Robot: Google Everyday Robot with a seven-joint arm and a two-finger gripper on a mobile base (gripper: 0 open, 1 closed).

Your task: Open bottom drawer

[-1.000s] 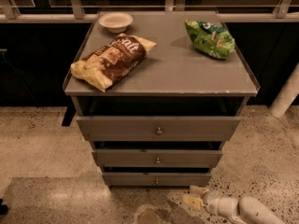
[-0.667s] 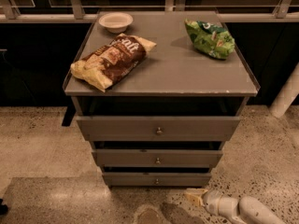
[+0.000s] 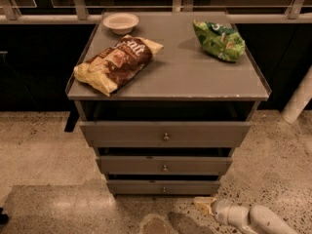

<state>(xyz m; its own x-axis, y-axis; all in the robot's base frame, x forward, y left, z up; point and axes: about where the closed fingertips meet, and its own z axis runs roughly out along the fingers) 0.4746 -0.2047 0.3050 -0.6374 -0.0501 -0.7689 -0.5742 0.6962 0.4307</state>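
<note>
The grey three-drawer cabinet [image 3: 168,77] stands in the middle of the camera view. The bottom drawer [image 3: 141,187] is its lowest, thinnest front, with a tiny brass knob [image 3: 164,189] at its centre. It looks flush, with a dark gap above it. My gripper [image 3: 202,204] is low at the lower right, on the end of the white arm [image 3: 253,218]. It points left, just below and right of the bottom drawer's right end, apart from the knob.
A brown chip bag [image 3: 117,62], a white bowl [image 3: 121,22] and a green chip bag [image 3: 219,40] lie on the cabinet top. The middle drawer [image 3: 136,165] and top drawer [image 3: 126,133] are above. Speckled floor [image 3: 39,150] surrounds the cabinet; a white post [image 3: 300,101] stands at right.
The gripper has closed. The drawers have not moved.
</note>
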